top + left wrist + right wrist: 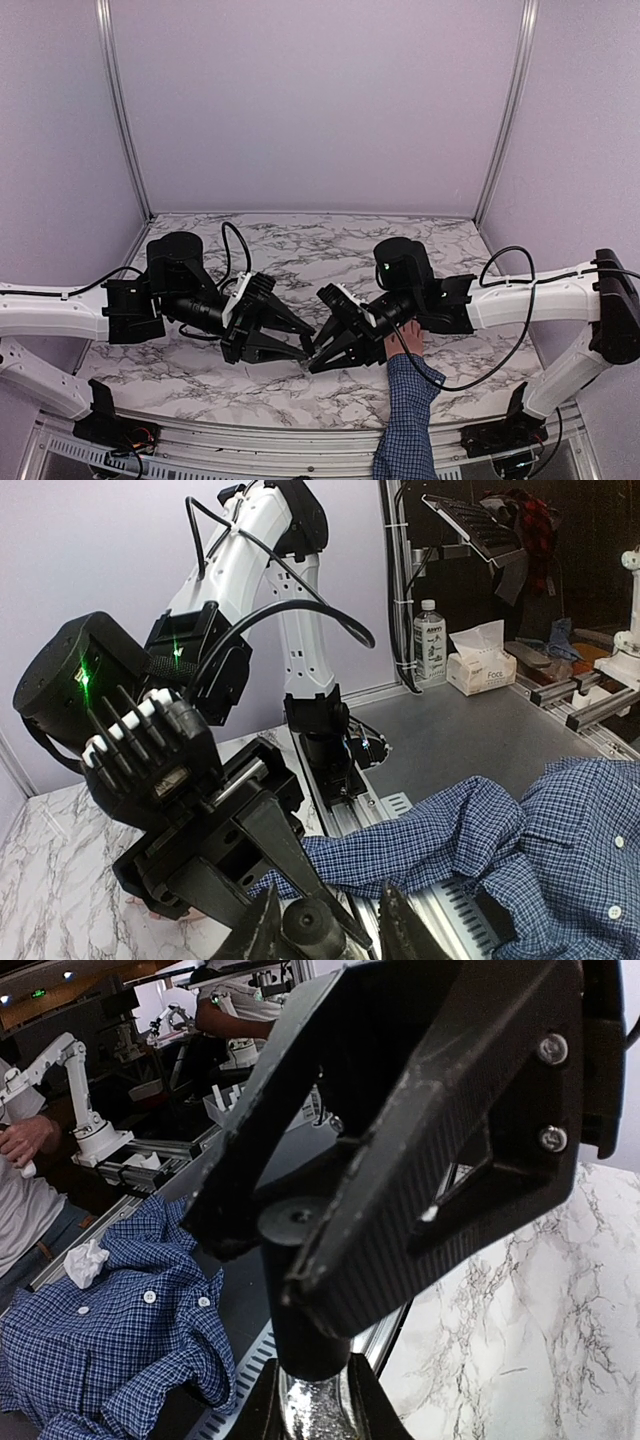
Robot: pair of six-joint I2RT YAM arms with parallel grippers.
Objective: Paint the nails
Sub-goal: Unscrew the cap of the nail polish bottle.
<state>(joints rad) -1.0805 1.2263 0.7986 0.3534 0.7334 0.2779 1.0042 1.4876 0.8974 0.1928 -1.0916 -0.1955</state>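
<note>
My right tool grips the bottle; my left tool is closing on its cap. I'd twist slowly, keep the bottle upright, then lift straight. The hand rests on the bench beside my right wrist, nails hidden.

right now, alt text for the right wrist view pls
The right end effector grips a small glittery bottle at the bottom edge, while the left end effector, large and black, is closing on its dark cap from above. A blue checked shirt lies to the left, marbled table to the right.
</note>
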